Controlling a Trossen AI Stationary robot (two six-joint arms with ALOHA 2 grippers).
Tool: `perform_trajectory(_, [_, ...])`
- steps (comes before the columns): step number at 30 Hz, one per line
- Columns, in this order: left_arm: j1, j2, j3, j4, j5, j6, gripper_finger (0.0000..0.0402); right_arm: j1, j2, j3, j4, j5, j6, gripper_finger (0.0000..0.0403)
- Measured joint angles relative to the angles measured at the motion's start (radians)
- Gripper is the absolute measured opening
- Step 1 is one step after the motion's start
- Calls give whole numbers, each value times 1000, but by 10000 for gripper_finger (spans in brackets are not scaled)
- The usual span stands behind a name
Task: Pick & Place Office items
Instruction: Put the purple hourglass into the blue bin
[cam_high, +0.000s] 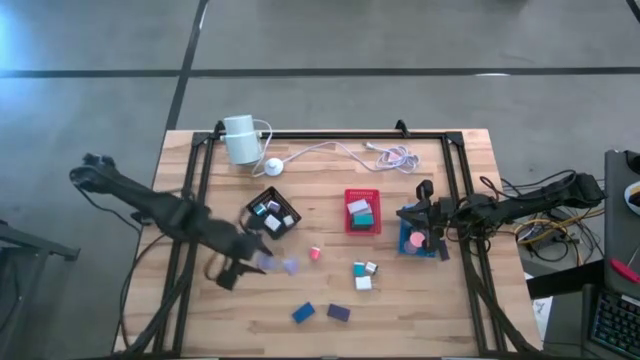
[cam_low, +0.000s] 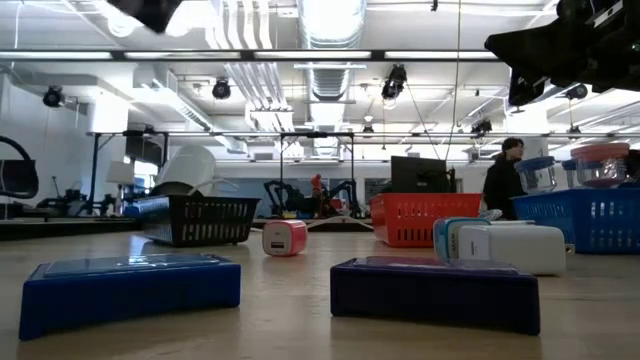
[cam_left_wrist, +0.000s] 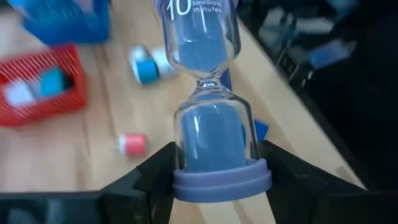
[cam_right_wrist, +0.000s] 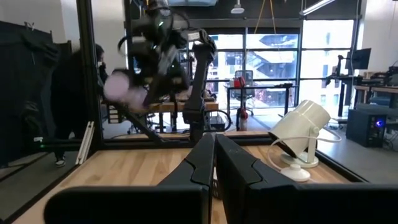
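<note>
While the left tool grips the blue sand timer by its cap above the table at about eight o'clock, I reckon it should carry it level toward the black tray, the right tool closed over the blue tray.

surface: wooden table | on it: black tray, red tray, blue tray, perhaps ten loose office items

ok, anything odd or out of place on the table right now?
Yes: the white cylinder stands angled on its base at the table's far left corner, its cable sprawled loose across the far edge. Otherwise, the left gripper holds a blue sand timer.
</note>
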Motion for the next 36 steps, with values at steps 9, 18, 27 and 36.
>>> perform_trajectory(9, [51,-297,-26,-34,-1,62,198,0,0,0,-1,1,-1,12])
perform_trajectory(18, [68,-594,-321,94,-5,57,198,0,0,0,-4,2,1,12])
perform_trajectory(27, [69,-837,-539,207,-51,-78,198,0,0,0,-3,3,1,12])
perform_trajectory(36, [71,-724,-460,207,-163,-162,198,0,4,0,7,1,1,12])
